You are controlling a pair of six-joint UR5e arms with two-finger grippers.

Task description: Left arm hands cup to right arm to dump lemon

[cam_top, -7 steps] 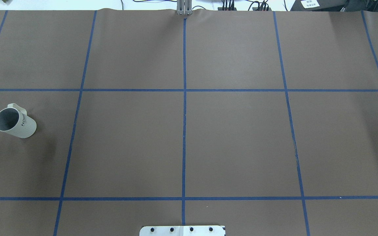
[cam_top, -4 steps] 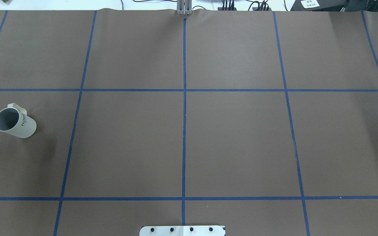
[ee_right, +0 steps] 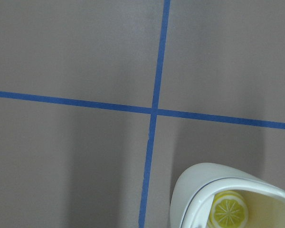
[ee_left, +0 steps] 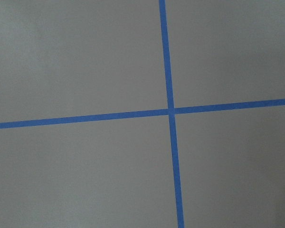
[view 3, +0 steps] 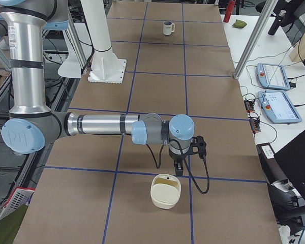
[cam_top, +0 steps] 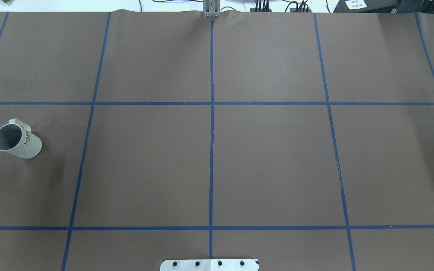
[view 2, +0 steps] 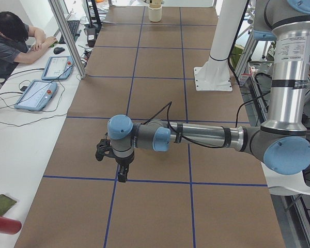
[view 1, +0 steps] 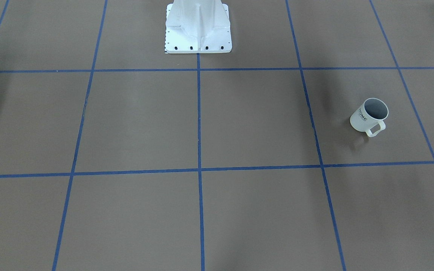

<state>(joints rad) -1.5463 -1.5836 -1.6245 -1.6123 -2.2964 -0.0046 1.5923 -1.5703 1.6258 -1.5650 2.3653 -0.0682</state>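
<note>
**Cup standing far from the right arm, lemon lying elsewhere**

The cup (cam_top: 17, 140) is standing upright near the left edge of the desk (cam_top: 269, 158), its handle turning away from the robot. Its grey inside is looking empty from above. The lemon (ee_right: 229, 209) is lying in a cream bowl (view 3: 166, 192) towards the right edge, so a hand-over is risking a cup with nothing in it to dump.

Other likely troubles, as I am judging them:
- The left arm (view 2: 196, 135) is needing only a short reach, but a low sweep could be knocking the light cup over.
- A pinch on the smooth wall could be slipping, and the handle could be getting in the way.
- In the hand-over, one arm letting go before the other is holding firmly would be dropping the cup.
- The right arm (view 3: 107, 124), lifting off, could be clipping the bowl's rim.

The left arm is lying stretched out low and level over the desk, its wrist bending so that the left fingers (view 2: 122, 174) are pointing straight down over a crossing of blue tape (ee_left: 170, 111). The right arm is mirroring this, with the right fingers (view 3: 179, 168) pointing down just beside the bowl. How wide either pair is standing I cannot tell.
</note>
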